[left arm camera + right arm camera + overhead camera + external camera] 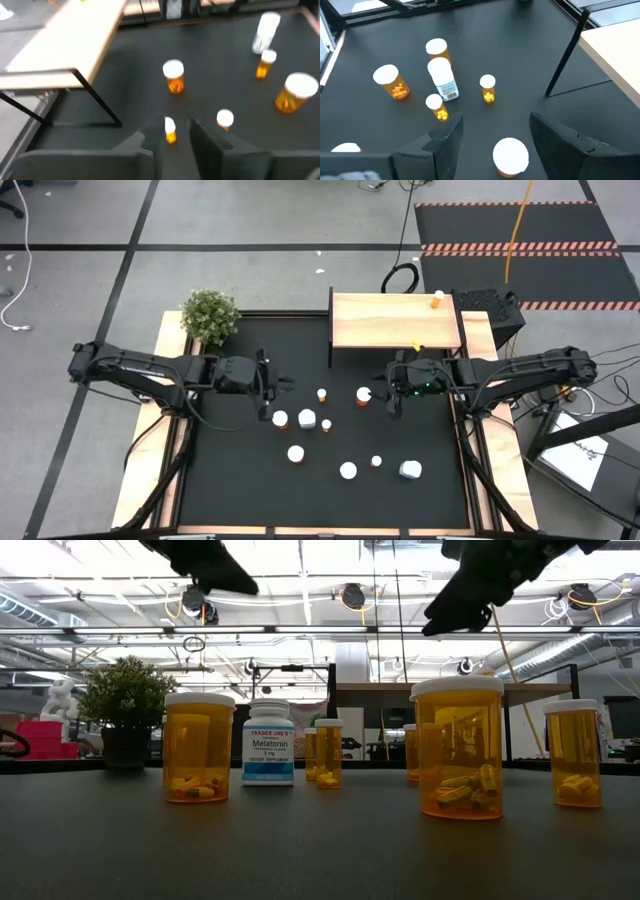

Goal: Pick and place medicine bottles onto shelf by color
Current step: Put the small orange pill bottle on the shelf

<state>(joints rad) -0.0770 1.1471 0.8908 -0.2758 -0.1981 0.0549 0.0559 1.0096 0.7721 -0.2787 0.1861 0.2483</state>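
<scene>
Several orange medicine bottles with white caps and two white bottles [307, 419] [410, 470] stand on the black mat. One small orange bottle [437, 301] stands on the pale wood shelf [395, 320] near its far right corner. My right gripper [390, 392] is open above the mat in front of the shelf. Its fingers stand on either side of a white-capped orange bottle [510, 156] without touching it. My left gripper [270, 386] is open and empty, pointing at a small orange bottle [170, 130] a little ahead of its fingertips.
A green potted plant [210, 315] stands at the mat's far left corner. The shelf's thin black legs [565, 55] stand close to my right gripper. Wooden rails [150, 430] run along both sides of the mat. More bottles [347, 470] stand toward the near edge.
</scene>
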